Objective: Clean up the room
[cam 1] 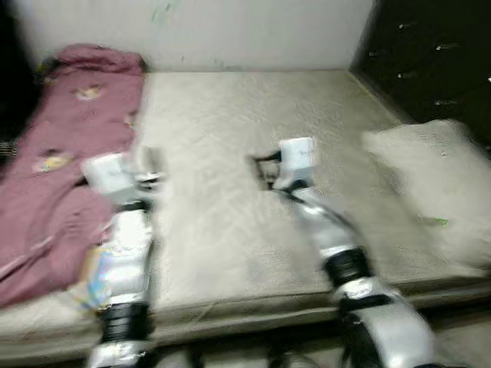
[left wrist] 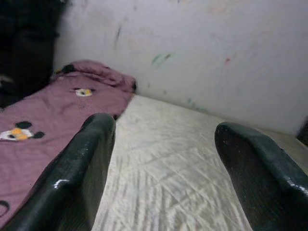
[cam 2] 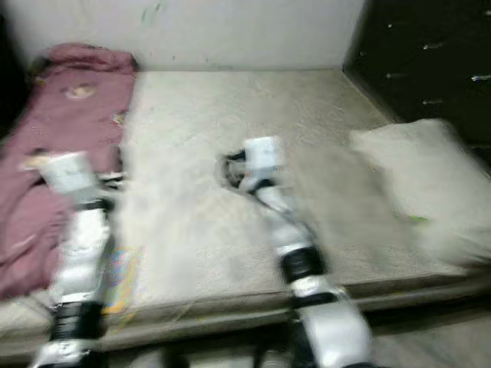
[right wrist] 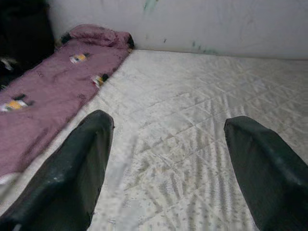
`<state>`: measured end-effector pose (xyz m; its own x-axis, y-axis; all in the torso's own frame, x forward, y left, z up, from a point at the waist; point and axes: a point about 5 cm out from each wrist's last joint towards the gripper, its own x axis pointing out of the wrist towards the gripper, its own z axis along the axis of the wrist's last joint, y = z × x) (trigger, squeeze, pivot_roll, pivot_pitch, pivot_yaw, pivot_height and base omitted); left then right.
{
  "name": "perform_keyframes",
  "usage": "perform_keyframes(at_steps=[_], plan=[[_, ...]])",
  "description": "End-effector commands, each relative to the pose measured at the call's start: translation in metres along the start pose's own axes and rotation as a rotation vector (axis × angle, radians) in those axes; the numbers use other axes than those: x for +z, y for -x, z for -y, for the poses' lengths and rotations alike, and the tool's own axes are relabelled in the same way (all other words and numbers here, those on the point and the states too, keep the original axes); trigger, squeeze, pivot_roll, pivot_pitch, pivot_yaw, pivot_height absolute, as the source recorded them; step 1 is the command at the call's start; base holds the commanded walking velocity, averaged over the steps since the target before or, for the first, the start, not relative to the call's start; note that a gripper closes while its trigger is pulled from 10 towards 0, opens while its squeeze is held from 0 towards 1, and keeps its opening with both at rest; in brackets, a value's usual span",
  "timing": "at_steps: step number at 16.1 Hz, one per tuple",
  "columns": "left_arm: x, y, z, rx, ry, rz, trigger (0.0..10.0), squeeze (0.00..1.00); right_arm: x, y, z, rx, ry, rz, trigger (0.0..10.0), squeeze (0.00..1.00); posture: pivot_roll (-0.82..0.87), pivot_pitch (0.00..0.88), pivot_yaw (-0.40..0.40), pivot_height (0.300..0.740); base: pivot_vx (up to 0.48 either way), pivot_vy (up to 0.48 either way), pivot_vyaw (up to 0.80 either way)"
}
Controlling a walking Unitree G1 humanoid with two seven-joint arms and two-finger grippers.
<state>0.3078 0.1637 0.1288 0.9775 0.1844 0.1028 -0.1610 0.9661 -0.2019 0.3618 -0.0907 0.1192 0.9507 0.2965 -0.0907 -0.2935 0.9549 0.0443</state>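
We reach both arms over the bare mattress (cam 1: 222,115); left gripper (left wrist: 163,159) and right gripper (right wrist: 166,163) gape, holding nothing, pink blanket (cam 1: 69,146) at ten o'clock.

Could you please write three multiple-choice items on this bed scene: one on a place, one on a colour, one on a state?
1. Where does the pillow lie on the mattress?
A. on the robot's right
B. on the robot's left
C. in the middle

2. What colour is the blanket?
A. blue
B. pink
C. green

3. How is the left gripper?
A. shut on the blanket
B. shut on nothing
C. open

Key: 1 A, it sits at the right edge; 2 B, the cloth is pink; 3 C, its fingers stand wide apart.
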Motion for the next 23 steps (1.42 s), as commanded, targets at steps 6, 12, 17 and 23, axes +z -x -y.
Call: perform_keyframes(at_steps=[6,12,17,23], plan=[[0.0027,-0.0026,-0.0063,0.020,-0.010,0.001,10.0,0.00,0.0038,-0.0019,-0.0019,-0.006,-0.026,0.007,10.0,0.00,-0.03,0.000,-0.047,0.740,0.000,0.472,0.35],[0.0033,-0.0017,-0.0040,-0.008,0.033,0.008,10.0,0.00,0.0026,-0.0013,-0.0021,-0.008,-0.027,0.004,10.0,0.00,-0.03,0.000,-0.048,0.740,0.000,0.461,0.00],[0.0038,-0.0025,-0.0022,-0.028,0.039,0.013,10.0,0.00,0.0025,-0.0023,-0.0006,-0.013,-0.030,-0.005,10.0,0.00,-0.03,0.000,-0.051,0.740,0.000,0.455,-0.44],[0.0053,-0.0048,-0.0049,0.006,0.021,0.022,10.0,0.00,0.0039,-0.0034,0.0002,-0.009,-0.013,-0.003,10.0,0.00,-0.03,0.000,-0.054,0.740,0.000,0.287,0.00]])
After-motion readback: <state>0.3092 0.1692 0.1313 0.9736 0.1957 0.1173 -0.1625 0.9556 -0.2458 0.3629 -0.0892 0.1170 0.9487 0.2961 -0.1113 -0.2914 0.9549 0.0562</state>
